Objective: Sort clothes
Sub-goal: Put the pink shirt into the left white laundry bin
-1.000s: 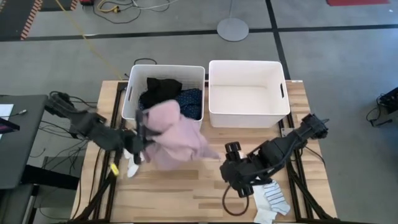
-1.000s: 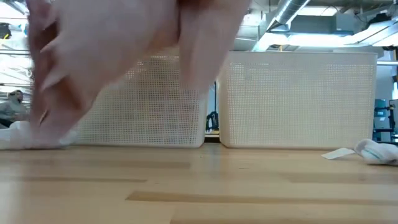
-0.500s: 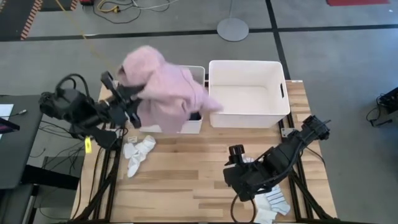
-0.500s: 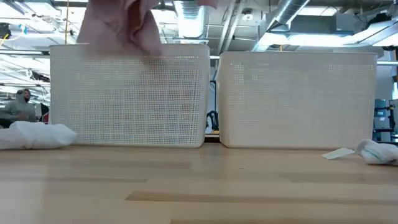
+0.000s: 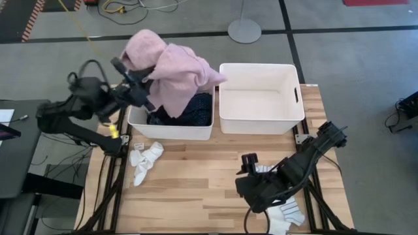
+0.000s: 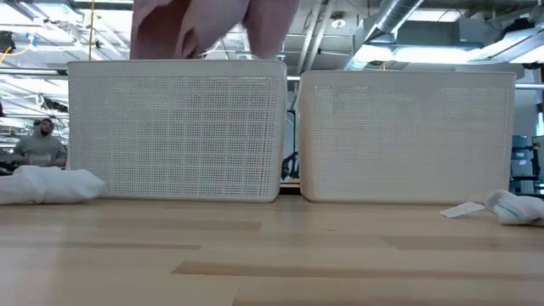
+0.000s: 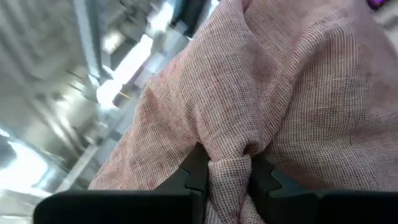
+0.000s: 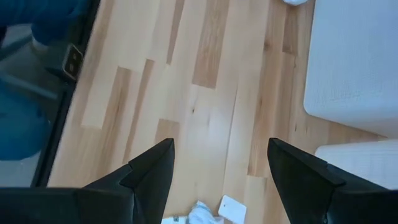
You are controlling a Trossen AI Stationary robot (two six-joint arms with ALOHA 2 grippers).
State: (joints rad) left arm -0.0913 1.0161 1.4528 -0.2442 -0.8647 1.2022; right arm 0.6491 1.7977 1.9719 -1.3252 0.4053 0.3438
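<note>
The pink shirt [image 5: 175, 73] hangs bunched above the left white bin [image 5: 171, 129], with my left gripper [image 5: 145, 83] shut on it at the bin's far left corner. In the low view the pink shirt [image 6: 212, 25] shows above the rim of the left bin [image 6: 178, 136]. Dark clothes lie inside the bin, among them a navy dotted top [image 5: 200, 108]. White socks [image 5: 145, 160] lie on the table in front of that bin. My right gripper [image 8: 217, 174] stands open above the bare table at the near right, beside a striped sock [image 5: 286, 213]. My left gripper pinches a bunched fold of the pink shirt [image 7: 229, 163] between its two fingers [image 7: 194, 169]; how many layers I cannot tell. The fingers come roughly level from the table's left. The shirt drapes over and past the gripper, slack and clear of the table.
The right white bin [image 5: 261, 98] stands beside the left one along the far edge, with nothing in it. A white sock and a tag [image 6: 510, 206] lie at the near right. Bare wood [image 5: 196, 189] stretches between the bins and the near edge.
My left gripper has risen and swung toward the far edge, turning as it went. It has carried the pink shirt, which already hung in the air in front of the left bin, up to above that bin.
</note>
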